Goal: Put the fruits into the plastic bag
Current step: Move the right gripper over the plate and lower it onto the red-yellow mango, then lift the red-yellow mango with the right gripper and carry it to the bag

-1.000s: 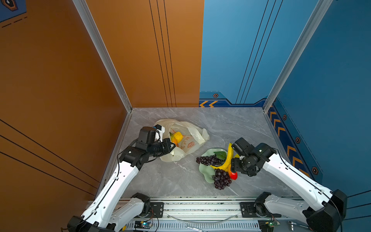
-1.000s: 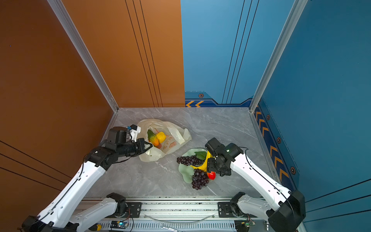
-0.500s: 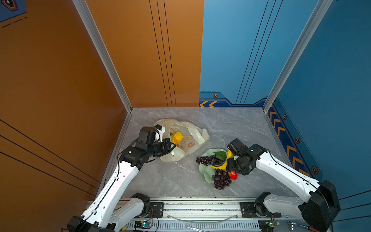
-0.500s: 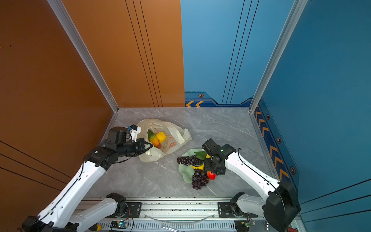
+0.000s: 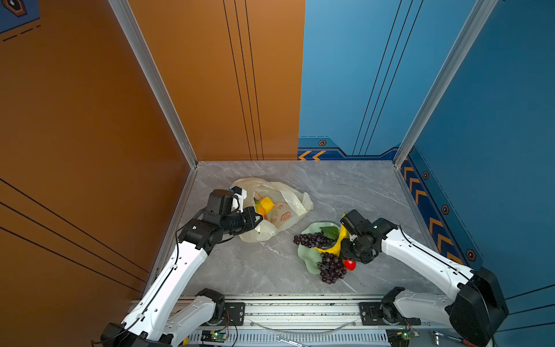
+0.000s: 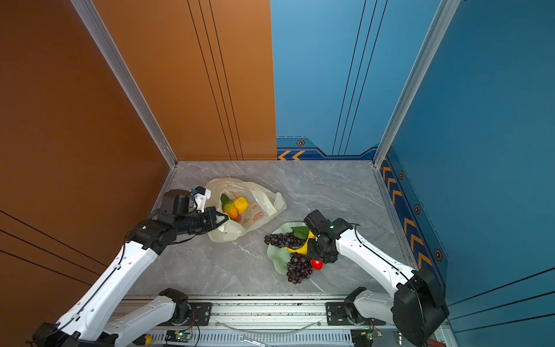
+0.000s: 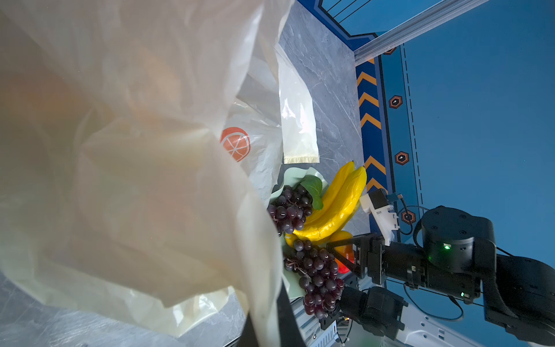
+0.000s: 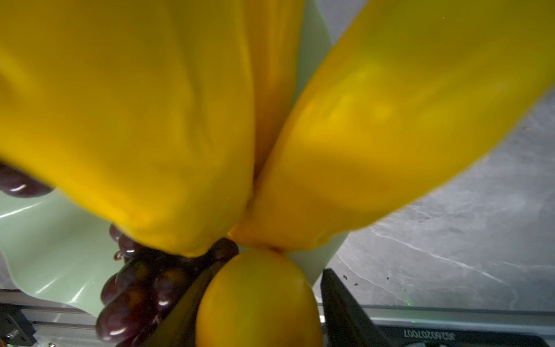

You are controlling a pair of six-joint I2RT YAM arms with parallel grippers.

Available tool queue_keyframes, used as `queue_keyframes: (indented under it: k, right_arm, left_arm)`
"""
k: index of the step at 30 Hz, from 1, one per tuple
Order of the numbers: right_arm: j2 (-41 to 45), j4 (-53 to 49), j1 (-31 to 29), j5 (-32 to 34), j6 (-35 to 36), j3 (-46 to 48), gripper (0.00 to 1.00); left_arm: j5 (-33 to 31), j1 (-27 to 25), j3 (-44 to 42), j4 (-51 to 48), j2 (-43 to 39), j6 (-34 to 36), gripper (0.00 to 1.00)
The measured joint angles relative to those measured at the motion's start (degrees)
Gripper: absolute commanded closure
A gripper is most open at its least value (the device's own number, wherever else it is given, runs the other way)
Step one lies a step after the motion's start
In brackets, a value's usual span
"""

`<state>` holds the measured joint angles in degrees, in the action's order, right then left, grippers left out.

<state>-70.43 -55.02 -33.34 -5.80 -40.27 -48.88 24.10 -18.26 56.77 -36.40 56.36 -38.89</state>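
Gripping crinkly cream plastic bag (image 5: 288, 210), left claw (image 5: 260, 218), right claw (image 8: 270, 270) spread astride glossy mango (image 5: 349, 264)

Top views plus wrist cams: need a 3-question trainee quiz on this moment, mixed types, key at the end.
1. True or false: the bag is empty.
2. Which fruit does the right claw straddle? A pineapple; B mango; C melon.
3. Fill in: the left claw is shut on the ___'s rim.

Key: 1 false, a yellow fruit shows inside; 2 B; 3 bag.
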Motion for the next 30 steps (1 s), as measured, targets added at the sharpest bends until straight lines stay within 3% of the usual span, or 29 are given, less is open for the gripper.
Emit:
queue_keyframes:
  k: [6,21,30]
  right_arm:
    - [-0.26,0.15,0.35,-0.04,0.63,-0.02,0.62]
    - [3.10,-1.90,0.76,-0.11,0.61,-2.10,0.63]
    - [7.72,-7.13,2.29,-4.28,-0.50,-14.60,0.63]
  left_arm:
    - [-0.02,-0.17,-0.04,0.02,-0.02,-0.20,1.00]
    - [-0.46,-0.70,-0.11,0.04,-0.44,-0.66,1.00]
    - [-1.14,-1.27,-0.11,0.04,-0.55,-1.09,1.00]
